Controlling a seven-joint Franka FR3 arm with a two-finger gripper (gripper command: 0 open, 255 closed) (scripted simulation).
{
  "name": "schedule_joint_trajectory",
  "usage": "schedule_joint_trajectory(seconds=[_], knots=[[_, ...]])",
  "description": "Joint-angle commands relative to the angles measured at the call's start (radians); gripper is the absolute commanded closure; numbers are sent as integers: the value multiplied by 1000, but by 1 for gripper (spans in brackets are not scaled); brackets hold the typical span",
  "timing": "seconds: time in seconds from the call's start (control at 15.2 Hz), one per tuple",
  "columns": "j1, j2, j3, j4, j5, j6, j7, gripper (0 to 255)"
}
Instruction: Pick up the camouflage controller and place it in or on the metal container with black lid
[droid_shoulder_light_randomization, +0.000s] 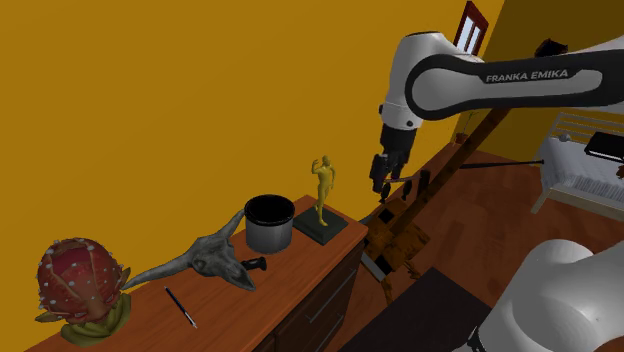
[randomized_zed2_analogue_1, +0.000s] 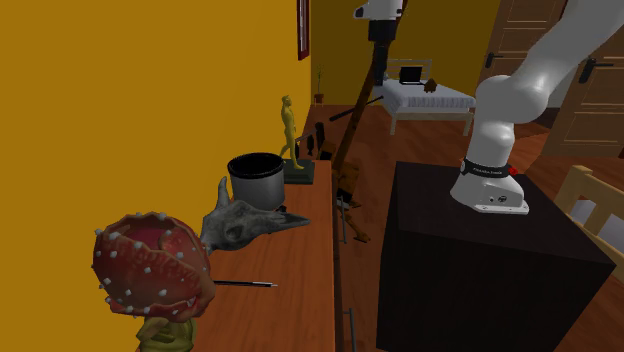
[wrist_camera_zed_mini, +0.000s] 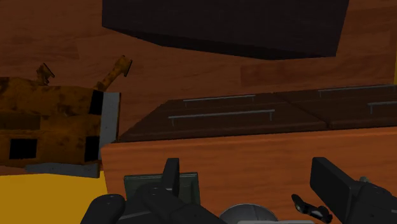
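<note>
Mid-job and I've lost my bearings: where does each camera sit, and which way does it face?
Shoulder view: beside and behind the stand, looking down over the dresser top toward the yellow wall; white arm and gripper show.
Second exterior view: at the dresser's end by the red spiky bulb, looking along it past the yellow figurine; arm base and stand show.
Wrist view: on the hand, looking down at the dresser's edge and drawers; gripper shows.
Shared: both exterior views show the metal container and yellow figurine.
</note>
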Motion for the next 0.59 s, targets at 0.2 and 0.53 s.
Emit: schedule_joint_trajectory(seconds=[0.2,0.53], knots=[[22,154,47,2,-3,146,27,0],[37,328,92,41,-27,271,59,0]])
